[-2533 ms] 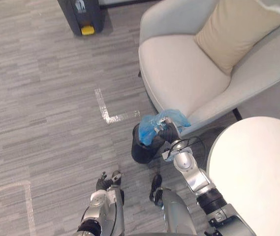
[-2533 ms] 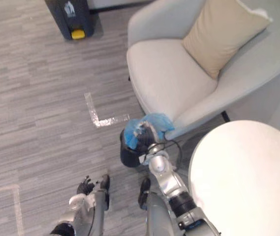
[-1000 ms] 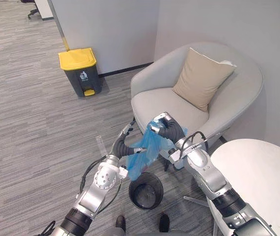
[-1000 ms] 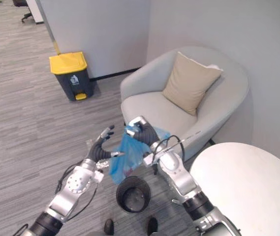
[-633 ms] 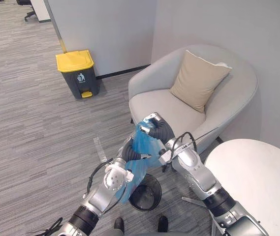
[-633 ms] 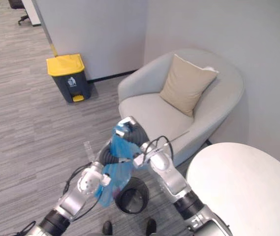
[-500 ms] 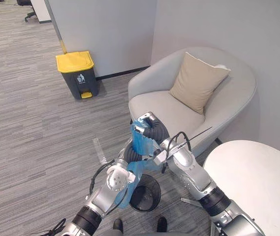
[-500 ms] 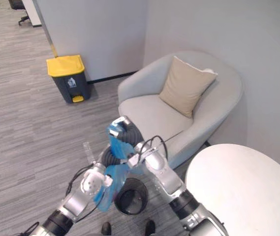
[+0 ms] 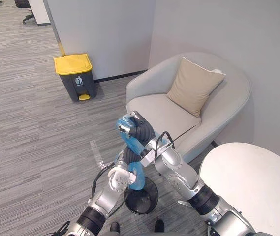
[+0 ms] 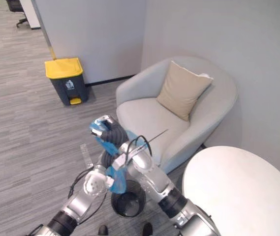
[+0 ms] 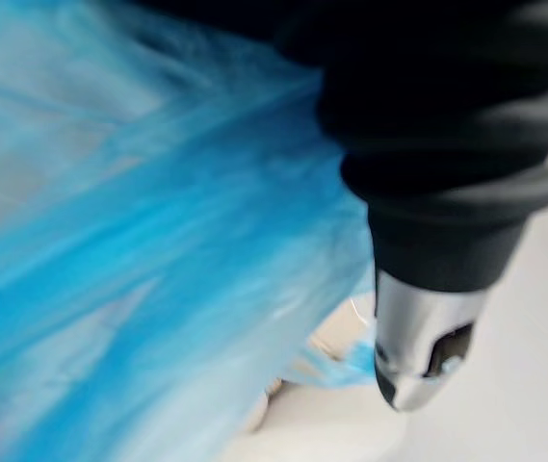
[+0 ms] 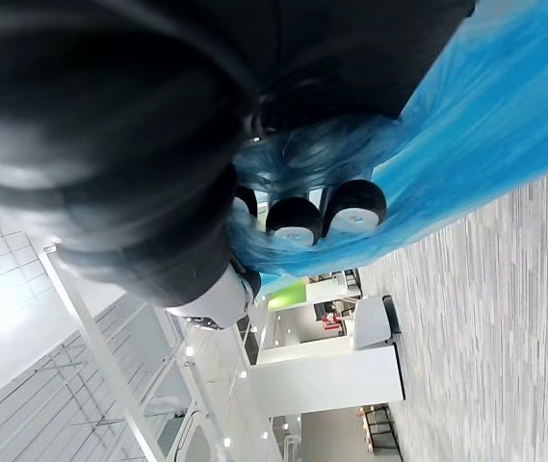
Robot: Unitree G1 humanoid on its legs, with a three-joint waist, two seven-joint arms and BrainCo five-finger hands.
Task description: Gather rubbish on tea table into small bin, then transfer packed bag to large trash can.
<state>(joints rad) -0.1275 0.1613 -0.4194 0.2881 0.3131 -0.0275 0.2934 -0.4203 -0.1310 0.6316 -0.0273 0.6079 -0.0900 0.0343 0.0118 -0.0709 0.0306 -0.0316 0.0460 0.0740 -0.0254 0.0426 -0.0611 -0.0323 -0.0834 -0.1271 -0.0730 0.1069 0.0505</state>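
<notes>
Blue plastic bin bag (image 9: 130, 143): soft, light, slippery | hangs above small black bin (image 9: 144, 199) | your right hand (image 9: 139, 129) clenches its gathered neck, the best hold | left hand (image 9: 126, 158) beside its belly, fingers unreadable

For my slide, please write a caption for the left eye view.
Right hand grips the blue bag over the small black bin, left hand against the bag, beside an armchair.

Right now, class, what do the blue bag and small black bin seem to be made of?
The blue bag: thin plastic film, likely; translucent, glossy, crumpled where the right robot hand grips it. The small black bin: matt dark wall, possibly mesh or plastic; too small to tell.
</notes>
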